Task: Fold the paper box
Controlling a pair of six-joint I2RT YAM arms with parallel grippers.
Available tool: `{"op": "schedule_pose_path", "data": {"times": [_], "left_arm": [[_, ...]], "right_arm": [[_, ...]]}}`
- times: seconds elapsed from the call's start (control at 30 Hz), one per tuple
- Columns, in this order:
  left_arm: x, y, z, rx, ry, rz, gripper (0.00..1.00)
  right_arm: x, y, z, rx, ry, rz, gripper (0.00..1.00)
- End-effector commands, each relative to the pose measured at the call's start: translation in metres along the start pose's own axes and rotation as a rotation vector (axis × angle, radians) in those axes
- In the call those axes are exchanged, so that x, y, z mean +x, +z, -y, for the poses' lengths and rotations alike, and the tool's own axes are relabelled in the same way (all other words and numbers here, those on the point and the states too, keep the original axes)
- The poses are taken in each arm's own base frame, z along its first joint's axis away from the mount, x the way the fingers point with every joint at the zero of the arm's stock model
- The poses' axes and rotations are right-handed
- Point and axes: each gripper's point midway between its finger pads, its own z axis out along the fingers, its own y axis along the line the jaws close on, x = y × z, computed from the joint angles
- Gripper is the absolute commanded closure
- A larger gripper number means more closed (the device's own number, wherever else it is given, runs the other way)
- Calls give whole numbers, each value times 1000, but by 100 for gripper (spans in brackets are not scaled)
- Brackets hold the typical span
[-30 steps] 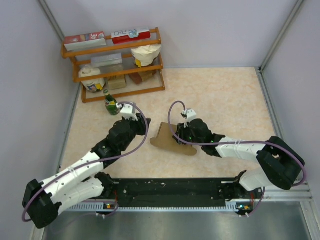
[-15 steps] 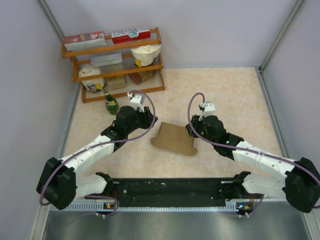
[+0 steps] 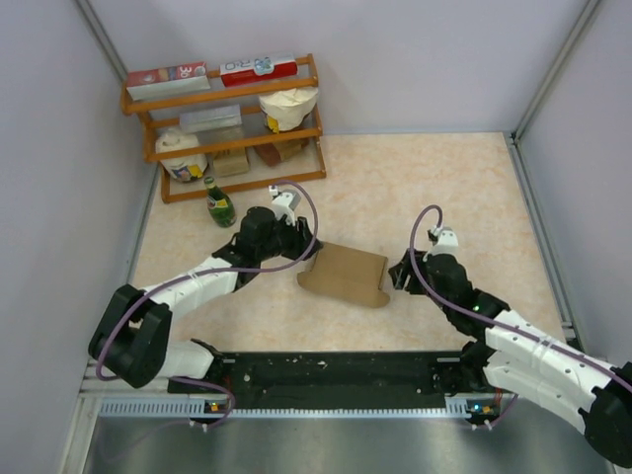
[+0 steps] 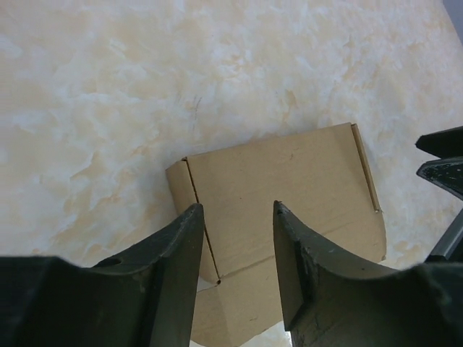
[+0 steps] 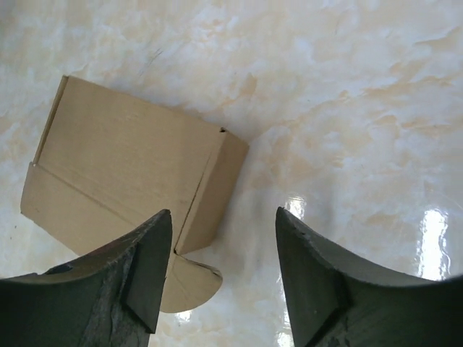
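Along the near edge of the table, a long black mounting rail (image 3: 336, 373) carries the bases of both white-and-black arms. Just past it, on the pale marbled tabletop (image 3: 464, 188), lies the plain brown cardboard paper box (image 3: 346, 275). It is partly folded into a low, flat shape, with rounded flaps showing along its near edge, and it sits between the two arms.

The left gripper (image 3: 300, 243) hovers at the box's left end. Its dark fingers are parted with nothing between them, and from its wrist camera the cardboard shows through the gap, down on the table. The right gripper (image 3: 399, 274) is just beside the box's right end. Its fingers are likewise spread and hold nothing, and as far as I can see they are clear of the cardboard.

Farther back on the left, a green glass bottle (image 3: 219, 204) stands upright near the foot of an orange wooden shelf rack (image 3: 242, 146), which stands at the back wall. A cream paper bag (image 3: 289, 107) sits on the rack's middle shelf, and a red-and-white printed box (image 3: 259, 67) lies on the top one.
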Motion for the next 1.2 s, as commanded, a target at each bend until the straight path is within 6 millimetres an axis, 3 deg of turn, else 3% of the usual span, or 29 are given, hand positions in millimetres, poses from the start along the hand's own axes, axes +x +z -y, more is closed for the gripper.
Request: {"op": "schedule_pose_path", "data": {"times": [0.0,0.07,0.1,0.13,0.17,0.2,0.23,0.47,0.73,0.9,1.17], "left_arm": [[-37,-1,-8,-62,-2,115,55],[-41,-3,-24,-133,-39,129,64],[-42,-3,-32,-160,-52,129,72],[-41,-2,-38,-179,-69,124,79],[-40,-1,-47,-194,-90,116,89],[-39,2,-49,-186,-104,105,97],[-38,4,-52,-181,-119,93,100],[-27,10,-49,-116,-106,58,100],[-23,26,-67,-161,-76,-24,100],[-14,40,-76,-179,-69,-86,100],[4,43,-85,-204,-84,-139,100]], "right_arm": [[-8,-6,26,147,40,40,46],[-8,-6,29,172,30,29,58],[-7,-5,29,173,28,20,72],[-6,-4,28,174,26,14,94],[-5,-3,27,173,29,10,100],[-5,-2,28,175,28,10,100],[-5,-1,27,173,24,9,100],[-4,-2,34,179,63,52,100],[0,5,31,171,-25,-5,100],[3,16,25,182,-48,-60,100],[1,48,5,129,-32,-106,100]]}}
